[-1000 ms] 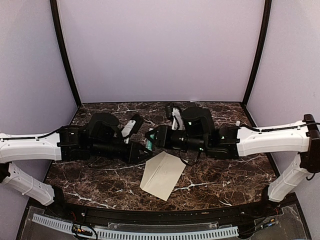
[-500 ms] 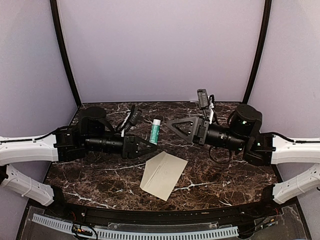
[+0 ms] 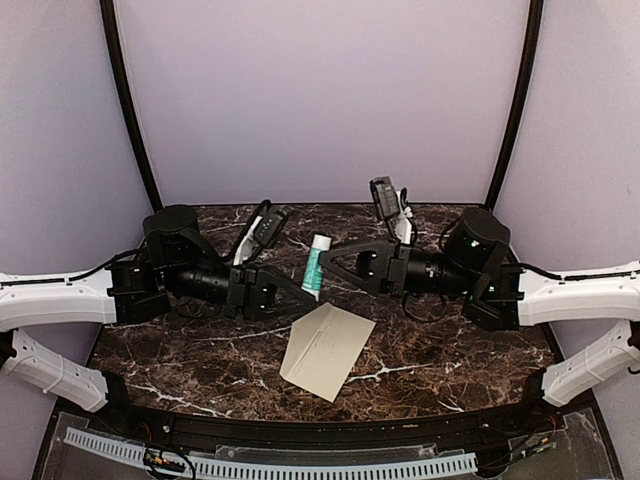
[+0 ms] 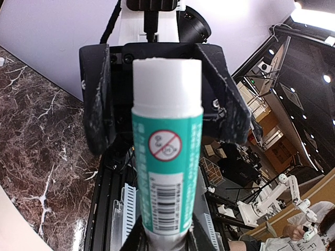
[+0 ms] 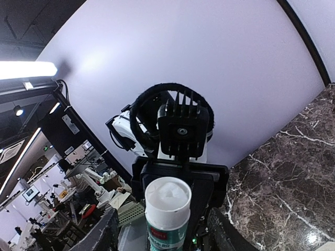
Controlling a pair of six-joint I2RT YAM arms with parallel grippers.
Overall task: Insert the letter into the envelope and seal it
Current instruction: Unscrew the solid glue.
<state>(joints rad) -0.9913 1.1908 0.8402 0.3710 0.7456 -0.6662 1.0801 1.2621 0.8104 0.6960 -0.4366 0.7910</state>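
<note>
From above, the two arms meet at mid-frame over the dark marble table [image 3: 450, 350]. The left gripper [image 3: 303, 295] is clamped on the lower end of a teal glue stick [image 3: 314, 268] that stands nearly upright, white end uppermost. The right gripper [image 3: 328, 262] reaches in from the right with its jaws spread to either side of that stick. This view shows the envelope [image 3: 327, 350], lying flat and skewed just below the grippers, in the lower centre of the frame. The left wrist view adds the stick's label, a red prohibition sign and a barcode, with the right gripper's black fingers [image 4: 97, 110] flanking the white end. The right wrist view looks at the stick end-on and shows clear gaps between it and both fingers, so nothing is gripped there
</note>
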